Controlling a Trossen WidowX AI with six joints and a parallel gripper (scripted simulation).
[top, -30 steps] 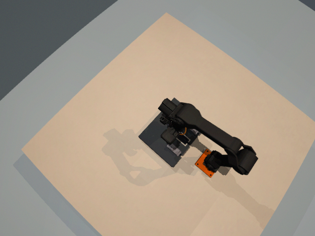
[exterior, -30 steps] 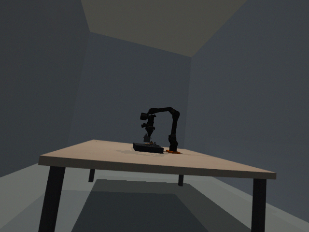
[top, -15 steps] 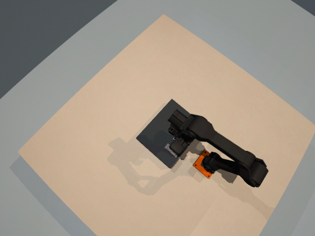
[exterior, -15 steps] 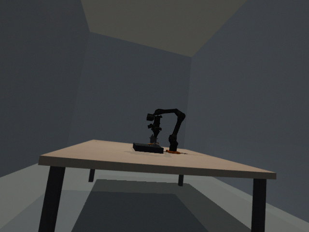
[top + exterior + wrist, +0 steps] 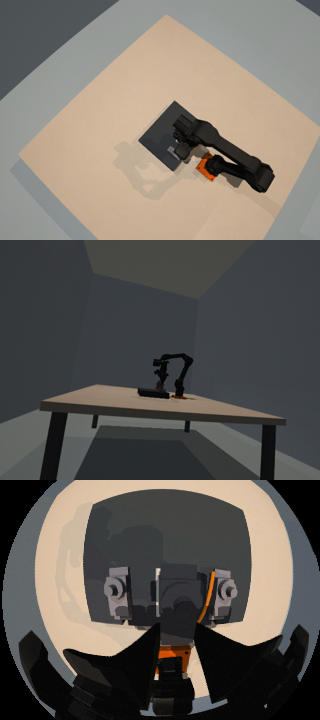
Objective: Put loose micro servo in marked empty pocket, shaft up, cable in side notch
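Clamping the boxy dark micro servo (image 5: pixel 179 596) between two matte black wedge-shaped fingers, jaws closed on its body, directly above the flat charcoal rectangular deck (image 5: pixel 170 523). Flanked on the deck by two grey blocky mounted servos (image 5: pixel 118 591) with round output hubs, one each side. Trailing a thin orange cable (image 5: pixel 210 590) along the held servo's right edge. Resting on the smooth tan table (image 5: pixel 103 103).
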